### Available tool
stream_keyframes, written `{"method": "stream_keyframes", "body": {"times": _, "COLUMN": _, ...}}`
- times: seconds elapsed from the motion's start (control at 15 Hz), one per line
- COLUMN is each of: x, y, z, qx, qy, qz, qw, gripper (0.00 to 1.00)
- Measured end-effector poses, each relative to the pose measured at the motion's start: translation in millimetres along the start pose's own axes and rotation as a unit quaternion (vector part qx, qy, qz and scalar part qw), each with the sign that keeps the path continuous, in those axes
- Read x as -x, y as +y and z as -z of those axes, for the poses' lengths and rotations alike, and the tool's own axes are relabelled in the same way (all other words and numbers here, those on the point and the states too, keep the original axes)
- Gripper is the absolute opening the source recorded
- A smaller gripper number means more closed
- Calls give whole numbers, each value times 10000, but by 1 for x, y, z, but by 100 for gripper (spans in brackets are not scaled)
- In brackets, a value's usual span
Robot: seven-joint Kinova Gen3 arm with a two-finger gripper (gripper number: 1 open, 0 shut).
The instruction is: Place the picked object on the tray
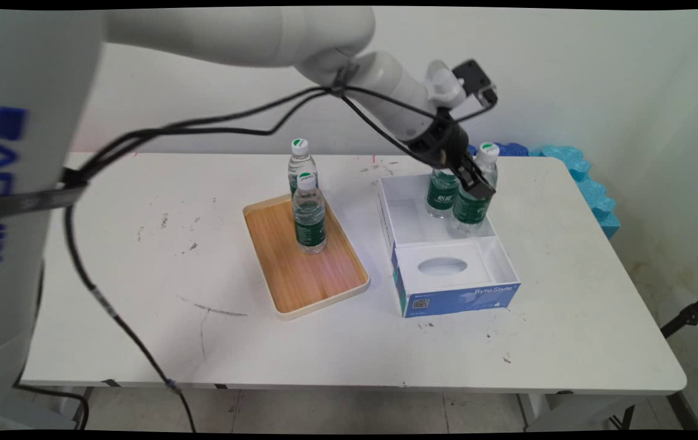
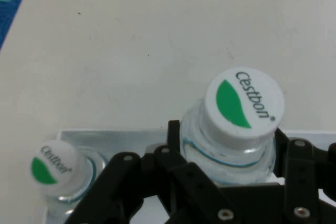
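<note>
My black gripper is shut on the shoulder of a clear water bottle with a white and green cap and a green label. This bottle is being lifted, slightly tilted, out of the back half of an open white and blue cardboard box. Beside it in the box stands a second bottle, on the arm's side. The fingers press the held bottle from both sides just below the cap.
A wooden tray lies left of the box with a bottle standing on it; another bottle is right behind that one. Blue foam pieces lie past the table's far right corner. Black cables hang over the table's left.
</note>
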Motion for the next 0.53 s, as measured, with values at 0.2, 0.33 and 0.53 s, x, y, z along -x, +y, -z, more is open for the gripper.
{"method": "stream_keyframes", "body": {"times": 0.2, "x": -3, "y": 2, "z": 33, "qx": -59, "qy": 154, "qz": 26, "qw": 9999, "gripper": 0}}
{"method": "stream_keyframes", "body": {"times": 0.33, "x": -1, "y": 4, "z": 61, "qx": -98, "qy": 277, "qz": 34, "qw": 9996, "gripper": 0}}
{"method": "stream_keyframes", "body": {"times": 0.53, "x": 13, "y": 9, "z": 100, "qx": -128, "qy": 385, "qz": 45, "qw": 9992, "gripper": 0}}
